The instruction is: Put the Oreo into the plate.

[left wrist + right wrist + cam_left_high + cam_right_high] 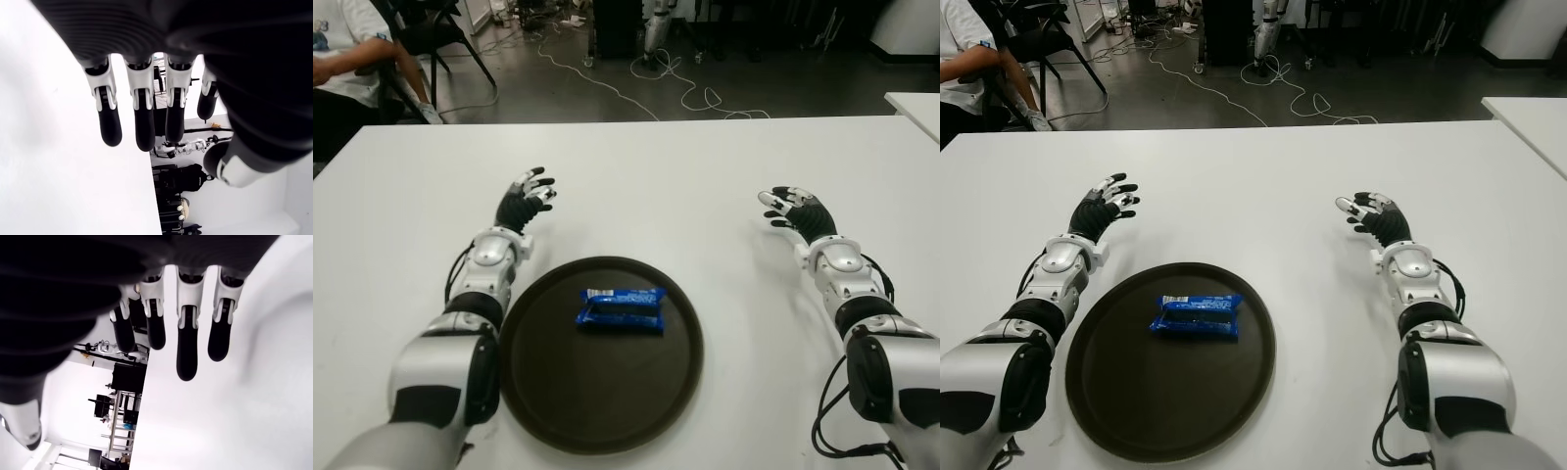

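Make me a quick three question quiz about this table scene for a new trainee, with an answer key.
1. True or false: the Oreo pack lies on the plate.
2. Which hand holds something? A) left hand B) right hand C) neither
3. Fill in: the plate sits nearer the robot's ____ arm.

Key: 1 true. 2 C, both hands open above the table. 3 left.

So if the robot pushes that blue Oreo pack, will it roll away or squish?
The Oreo pack lies flat on the plate, so it would probably slide, not roll. Its shiny wrapper looks slippery and crinkly. The cookies inside may crack under a hard squeeze. Both the left robot hand and right robot hand are open.
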`<action>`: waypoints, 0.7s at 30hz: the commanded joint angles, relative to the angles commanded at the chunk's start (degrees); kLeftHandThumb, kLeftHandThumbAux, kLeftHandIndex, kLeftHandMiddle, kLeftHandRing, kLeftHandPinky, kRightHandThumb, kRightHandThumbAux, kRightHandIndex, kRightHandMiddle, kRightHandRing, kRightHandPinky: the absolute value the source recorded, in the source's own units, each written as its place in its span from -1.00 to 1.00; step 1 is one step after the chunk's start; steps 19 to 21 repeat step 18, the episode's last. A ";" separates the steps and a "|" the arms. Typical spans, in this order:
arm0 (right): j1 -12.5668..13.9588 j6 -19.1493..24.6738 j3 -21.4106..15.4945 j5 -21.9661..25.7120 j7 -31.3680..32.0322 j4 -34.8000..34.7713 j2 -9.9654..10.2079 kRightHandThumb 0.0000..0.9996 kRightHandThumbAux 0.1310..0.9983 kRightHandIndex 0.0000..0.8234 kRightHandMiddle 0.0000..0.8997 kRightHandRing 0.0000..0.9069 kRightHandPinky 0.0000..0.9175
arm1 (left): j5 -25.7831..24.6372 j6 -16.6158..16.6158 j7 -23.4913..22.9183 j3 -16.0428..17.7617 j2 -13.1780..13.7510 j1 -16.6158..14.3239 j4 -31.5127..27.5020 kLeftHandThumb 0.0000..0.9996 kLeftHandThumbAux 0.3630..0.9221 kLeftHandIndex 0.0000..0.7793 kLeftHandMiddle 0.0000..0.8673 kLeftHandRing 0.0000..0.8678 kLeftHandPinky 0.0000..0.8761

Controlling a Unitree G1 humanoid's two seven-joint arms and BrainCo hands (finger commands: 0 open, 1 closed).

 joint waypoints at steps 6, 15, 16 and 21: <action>-0.12 -0.14 0.22 -0.16 0.43 0.02 0.01 -1.00 0.07 -0.36 -0.22 -0.19 -0.24 | 0.26 0.24 0.19 -0.16 0.14 -0.08 0.06 -0.94 0.04 -0.67 -0.50 -0.48 -0.42; -0.09 -0.28 0.39 -0.35 0.26 -0.03 0.24 -1.00 0.12 -0.36 -0.19 -0.15 -0.19 | 0.34 -0.01 -0.04 -0.25 0.25 -0.04 0.10 -0.97 0.07 -0.66 -0.49 -0.47 -0.44; -0.11 -0.26 0.44 -0.44 0.12 -0.03 0.25 -1.00 0.13 -0.36 -0.19 -0.15 -0.19 | 0.33 -0.07 -0.05 -0.25 0.24 -0.04 0.10 -0.97 0.07 -0.66 -0.49 -0.48 -0.45; -0.15 -0.22 0.49 -0.59 -0.05 -0.03 0.27 -1.00 0.15 -0.37 -0.19 -0.15 -0.19 | 0.30 -0.15 -0.07 -0.23 0.22 -0.03 0.13 -0.98 0.07 -0.65 -0.49 -0.48 -0.44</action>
